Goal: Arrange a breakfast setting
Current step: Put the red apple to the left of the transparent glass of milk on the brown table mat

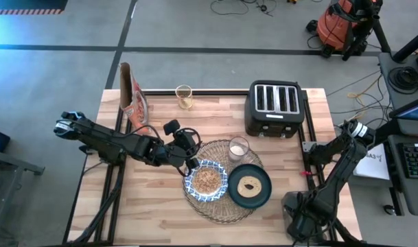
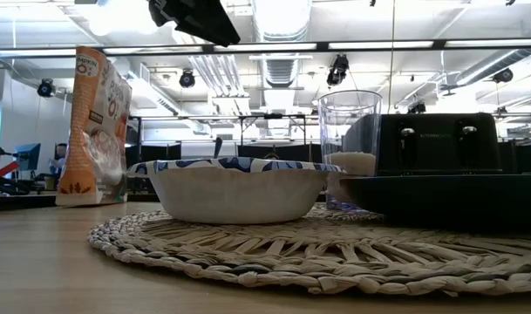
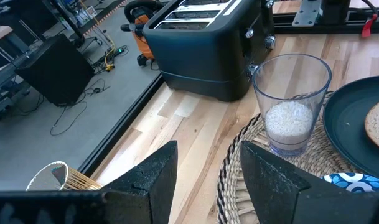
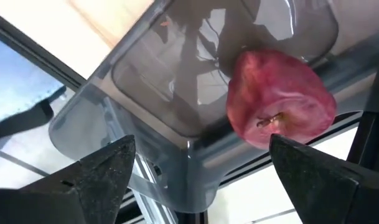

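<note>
The round woven straw placemat [image 1: 221, 209] lies on the table's near middle. On it stand the blue-and-white bowl [image 1: 206, 180] with cereal, the dark teal plate [image 1: 250, 186] with a round piece of bread, and the small clear glass [image 1: 238, 148] with white contents. My left gripper [image 1: 192, 162] hovers open and empty over the placemat's left far edge, beside the bowl; its fingers [image 3: 155, 180] point toward the glass [image 3: 292, 102]. My right gripper [image 4: 195, 168] is open, above the table's right near part, over a red apple [image 4: 279, 106].
A black four-slot toaster [image 1: 274, 108] stands at the far right. An orange-brown cereal bag [image 1: 133, 103] stands at the far left. A second glass [image 1: 184, 96] with yellowish contents stands at the far edge. The apple lies in a clear plastic bin [image 4: 145, 81].
</note>
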